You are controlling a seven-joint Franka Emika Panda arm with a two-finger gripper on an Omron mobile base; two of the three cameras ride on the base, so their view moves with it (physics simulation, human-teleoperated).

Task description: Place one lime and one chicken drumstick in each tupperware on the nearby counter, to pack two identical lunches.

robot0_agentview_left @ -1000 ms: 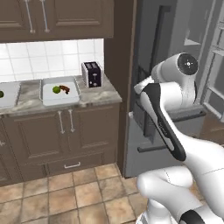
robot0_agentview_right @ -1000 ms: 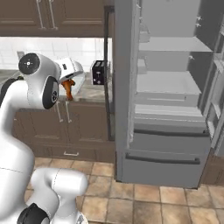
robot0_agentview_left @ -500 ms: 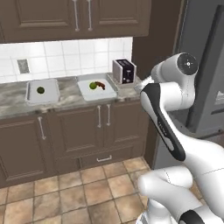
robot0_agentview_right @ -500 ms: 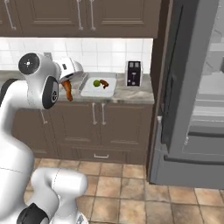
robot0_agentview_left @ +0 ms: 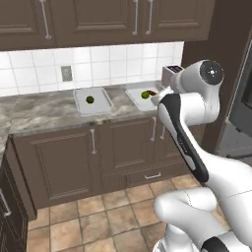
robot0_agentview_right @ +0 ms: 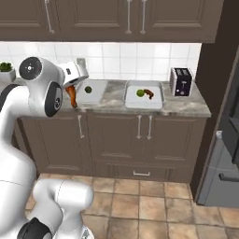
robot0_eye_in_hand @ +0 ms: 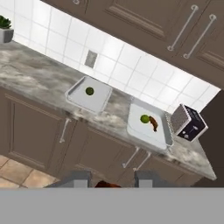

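Note:
Two white tupperwares stand on the grey stone counter (robot0_agentview_right: 182, 103). The left tupperware (robot0_agentview_right: 95, 94) (robot0_agentview_left: 101, 104) (robot0_eye_in_hand: 99, 99) holds a single lime (robot0_agentview_right: 88, 89) (robot0_agentview_left: 90, 99) (robot0_eye_in_hand: 89, 91). In the right tupperware (robot0_agentview_right: 156, 99) (robot0_agentview_left: 135, 96) (robot0_eye_in_hand: 139, 130) lie a lime (robot0_agentview_right: 139, 93) (robot0_eye_in_hand: 145, 118) and a brown chicken drumstick (robot0_agentview_right: 148, 94) (robot0_eye_in_hand: 153, 124). My gripper (robot0_agentview_right: 73, 92) (robot0_eye_in_hand: 112, 180) hangs in the air in front of the counter's left part, shut on a second orange-brown chicken drumstick (robot0_agentview_right: 72, 98) (robot0_eye_in_hand: 107, 184).
A black toaster (robot0_agentview_right: 181, 81) (robot0_eye_in_hand: 188, 122) stands at the counter's right end, beside the dark fridge (robot0_agentview_right: 224, 140). A potted plant (robot0_agentview_right: 5, 70) (robot0_eye_in_hand: 5, 26) sits far left. Wooden cabinets hang above and stand below the counter; the floor is tiled.
The base has swung from the open fridge toward the counter, so the whole scene has shifted right. The drumstick stays in the gripper.

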